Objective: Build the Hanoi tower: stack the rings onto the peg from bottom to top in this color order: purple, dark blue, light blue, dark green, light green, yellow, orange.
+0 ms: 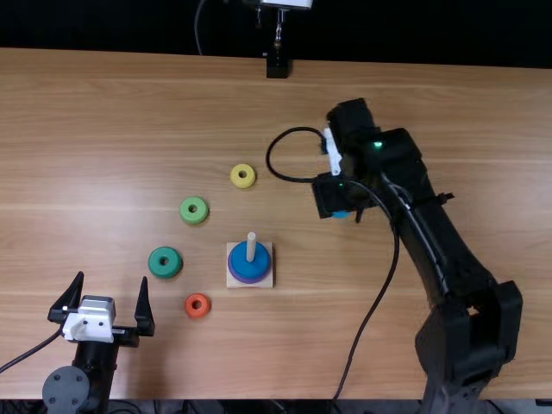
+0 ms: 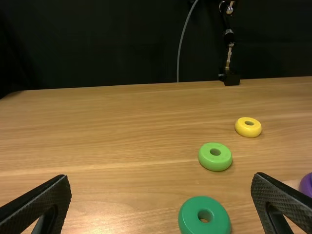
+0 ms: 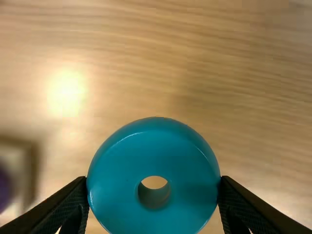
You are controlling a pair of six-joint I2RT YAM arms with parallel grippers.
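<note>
Where your right gripper [image 1: 331, 197] is: peg's [image 1: 251, 247] two o'clock, clamping light blue ring [image 3: 156, 151], probably raised
Left gripper [image 1: 102, 309]: peg's eight o'clock, spread
Peg: dark blue ring [image 1: 247, 267] over purple ring [image 1: 248, 280]

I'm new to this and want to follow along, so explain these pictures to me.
The machine is a pair of black robot arms. One picture looks steeply down at the wooden table from above its near edge; the other two come from cameras on the arms' wrists.

A square base carries an upright peg with a purple ring and, above it, a dark blue ring. To their left lie four loose rings: yellow, light green, dark green and orange.

The right gripper holds the light blue ring between its two fingers. The left gripper is open and empty.
</note>
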